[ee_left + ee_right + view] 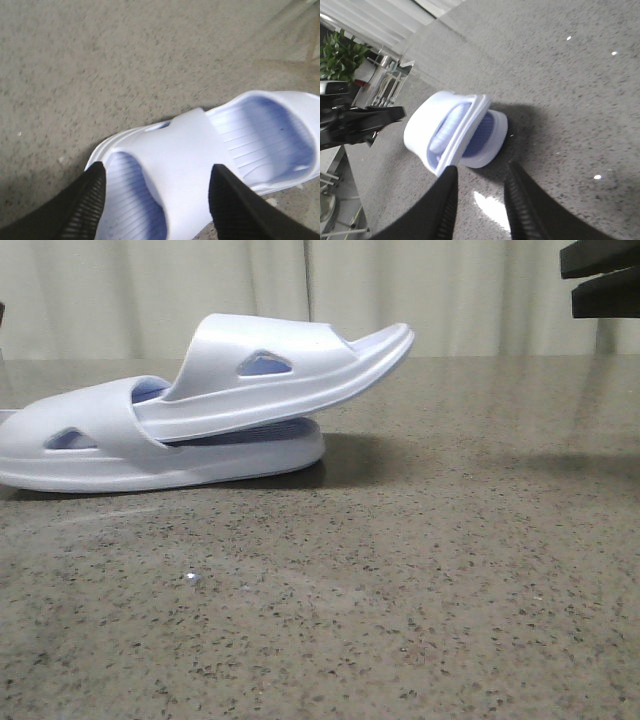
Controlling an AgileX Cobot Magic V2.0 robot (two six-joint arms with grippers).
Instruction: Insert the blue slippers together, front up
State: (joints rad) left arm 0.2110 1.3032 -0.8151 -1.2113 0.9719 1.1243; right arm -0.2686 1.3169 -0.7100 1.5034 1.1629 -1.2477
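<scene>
Both tools, left (157,200) and right (480,197), gape empty near two nested blue slippers (200,405) on one table (420,580)

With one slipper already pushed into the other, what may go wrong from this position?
1. The upper slipper sits tilted, its end raised off the lower slipper; it may slide out or tip if nudged.
2. The left gripper is open short of the strap; moving in carelessly might push the pair apart.
3. The right gripper is near the pair and could bump it.

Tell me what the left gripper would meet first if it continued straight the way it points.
Probably the strap of a blue slipper: it lies ahead of the open jaws of the left gripper. Depth is unclear.
</scene>
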